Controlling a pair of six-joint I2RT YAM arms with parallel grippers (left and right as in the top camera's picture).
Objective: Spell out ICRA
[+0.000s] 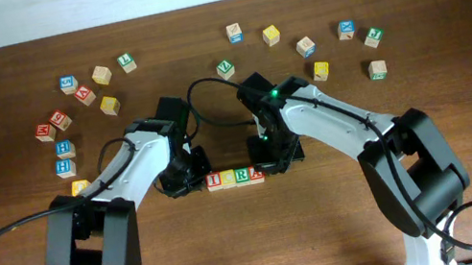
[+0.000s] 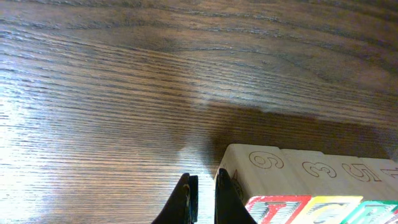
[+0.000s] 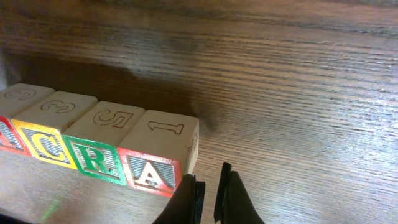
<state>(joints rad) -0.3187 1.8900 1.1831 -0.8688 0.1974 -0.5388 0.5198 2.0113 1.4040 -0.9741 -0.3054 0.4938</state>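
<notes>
Lower centre of the overhead frame: the ICRA row, reading left to right as red I cube, yellow C cube, green R cube and red A cube, sides touching. Left gripper, just beside the I end: jaws drawn together, holding nothing. Right gripper, just beside the A end: jaws likewise closed and empty. Upper frame: loose letter cubes scattered across the wooden table
</notes>
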